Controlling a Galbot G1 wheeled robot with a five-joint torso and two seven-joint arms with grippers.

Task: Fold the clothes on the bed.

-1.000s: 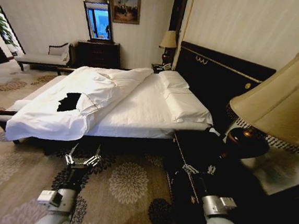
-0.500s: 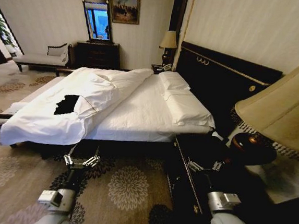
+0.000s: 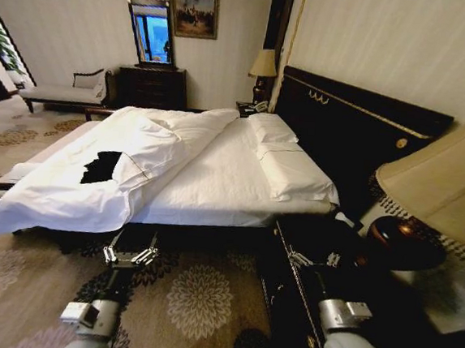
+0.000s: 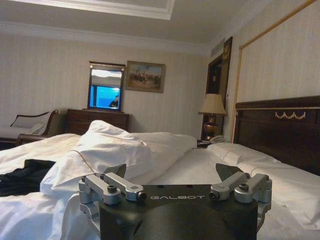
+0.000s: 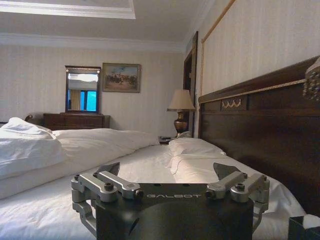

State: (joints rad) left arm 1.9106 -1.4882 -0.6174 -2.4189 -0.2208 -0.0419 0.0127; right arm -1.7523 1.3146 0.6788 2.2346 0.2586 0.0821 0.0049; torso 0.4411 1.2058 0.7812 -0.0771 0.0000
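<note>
The clothes (image 3: 101,167) are a black crumpled garment lying on the folded-back white duvet (image 3: 77,185), on the left part of the bed (image 3: 224,181). In the left wrist view the clothes (image 4: 20,175) show as a dark heap to one side, beyond the gripper. My left gripper (image 3: 130,255) (image 4: 172,172) hangs open over the carpet just short of the bed's near side. Over the dark nightstand beside the bed, my right gripper (image 3: 313,258) (image 5: 166,170) is also open. Neither holds anything, and both are well apart from the clothes.
A dark nightstand (image 3: 305,229) carries a large bedside lamp (image 3: 447,193) at the right. The dark headboard (image 3: 359,124) runs behind two pillows (image 3: 294,171). A dresser (image 3: 152,85) and pale chaise (image 3: 64,92) stand by the far wall. Patterned carpet (image 3: 197,297) lies between me and the bed.
The whole head picture has shifted: the lamp has slid right and the bed sits a little nearer and further left, so the camera moved. Both grippers keep their pose.
</note>
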